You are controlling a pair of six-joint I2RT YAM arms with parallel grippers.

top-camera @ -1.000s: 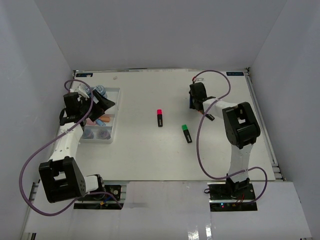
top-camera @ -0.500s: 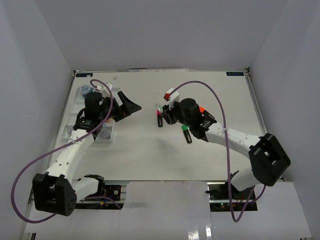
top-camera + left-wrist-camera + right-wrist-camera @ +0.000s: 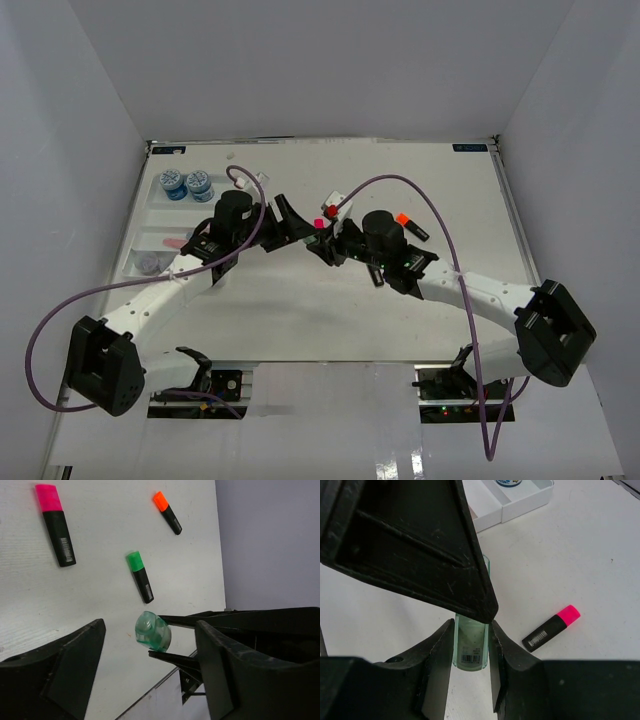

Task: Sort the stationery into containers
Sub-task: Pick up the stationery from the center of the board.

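My right gripper (image 3: 471,625) is shut on a pastel green marker (image 3: 471,647), held above the table's middle. It also shows in the left wrist view (image 3: 153,629), end-on between my right gripper's thin fingers (image 3: 200,621). My left gripper (image 3: 151,625) is open, its jaws wide on either side of the marker and apart from it. In the top view the left gripper (image 3: 295,222) and right gripper (image 3: 325,240) meet tip to tip. On the table lie a pink highlighter (image 3: 55,524), a green one (image 3: 140,576) and an orange one (image 3: 167,513).
The white divided tray (image 3: 150,215) lies at the far left, with two blue jars (image 3: 187,184) at its far end and grey jars (image 3: 150,262) at its near end. The orange highlighter (image 3: 410,224) lies beyond my right arm. White walls surround the table.
My left gripper has swung from over the tray to the table's middle. My right gripper has come from the far right to meet it, the green marker in it.
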